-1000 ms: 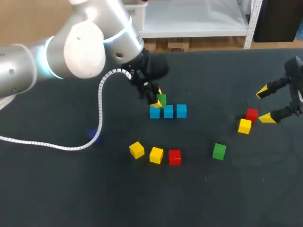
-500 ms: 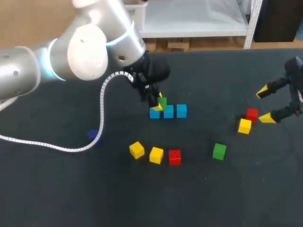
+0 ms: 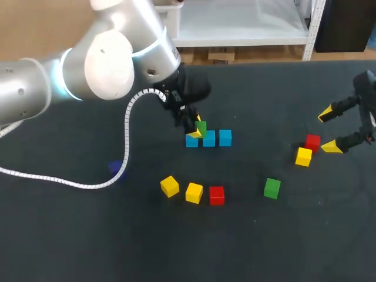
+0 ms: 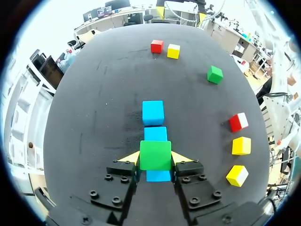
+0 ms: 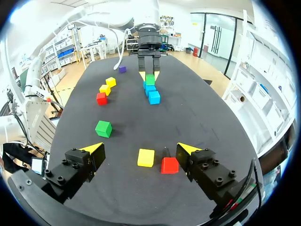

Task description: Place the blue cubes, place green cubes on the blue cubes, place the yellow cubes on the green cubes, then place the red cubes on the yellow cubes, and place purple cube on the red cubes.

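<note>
The left gripper [image 4: 155,159] grips a green cube [image 4: 155,153] from two sides over the gap between the end blue cube [image 4: 158,176] and the middle one, perhaps already resting there, to start the second layer.

No text, label, number or sign can be read in any view.
</note>
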{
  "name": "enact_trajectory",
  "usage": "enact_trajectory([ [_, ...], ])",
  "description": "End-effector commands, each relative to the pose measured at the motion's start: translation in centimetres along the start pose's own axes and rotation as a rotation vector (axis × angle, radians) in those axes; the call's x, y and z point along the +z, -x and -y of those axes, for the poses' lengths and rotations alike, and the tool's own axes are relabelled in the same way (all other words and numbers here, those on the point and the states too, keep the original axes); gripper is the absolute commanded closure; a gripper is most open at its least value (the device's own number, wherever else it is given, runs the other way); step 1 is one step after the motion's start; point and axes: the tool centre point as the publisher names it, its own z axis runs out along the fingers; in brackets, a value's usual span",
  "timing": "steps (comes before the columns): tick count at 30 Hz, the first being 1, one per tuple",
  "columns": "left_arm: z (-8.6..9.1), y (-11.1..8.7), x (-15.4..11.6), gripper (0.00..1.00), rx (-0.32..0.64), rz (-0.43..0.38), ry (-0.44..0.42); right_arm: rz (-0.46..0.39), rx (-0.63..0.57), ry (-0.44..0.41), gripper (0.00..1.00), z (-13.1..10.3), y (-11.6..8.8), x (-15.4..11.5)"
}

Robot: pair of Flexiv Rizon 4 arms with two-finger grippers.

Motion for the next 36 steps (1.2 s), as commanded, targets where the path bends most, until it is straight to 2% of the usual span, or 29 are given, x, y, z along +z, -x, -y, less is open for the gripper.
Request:
enact_trajectory([
  [1,-0.26,0.04,0.05,1.0,0.003,-0.004,-0.006,0.002,-0.001,0.0,0.0,0.05,-0.03,0.06],
  [19,-0.18,0.16,0.29,1.0,0.01,-0.016,-0.005,0.002,-0.001,0.0,0.0,0.05,-0.03,0.06],
  [20,-0.18,0.17,0.29,0.98,0.01,-0.017,-0.005,0.002,-0.001,0.0,0.0,0.05,-0.03,0.06],
  [23,-0.19,0.19,0.3,0.85,0.011,-0.018,-0.004,0.002,-0.001,0.0,0.0,0.05,-0.03,0.06],
  [25,-0.22,0.19,0.3,0.61,0.011,-0.02,-0.003,0.002,-0.001,0.0,0.0,0.05,-0.03,0.06],
  [26,-0.25,0.19,0.3,0.53,0.01,-0.021,-0.002,0.002,-0.001,0.0,0.0,0.05,-0.03,0.06],
  [27,-0.28,0.18,0.3,0.29,0.01,-0.023,-0.001,0.002,-0.001,0.0,0.0,0.05,-0.03,0.06],
  [28,-0.3,0.15,0.31,0.0,0.008,-0.025,0.0,0.002,-0.001,0.0,0.0,0.05,-0.03,0.06],
  [36,-0.39,-0.2,0.2,0.0,-0.007,-0.033,0.001,0.002,-0.001,0.0,0.0,0.05,-0.03,0.06],
])
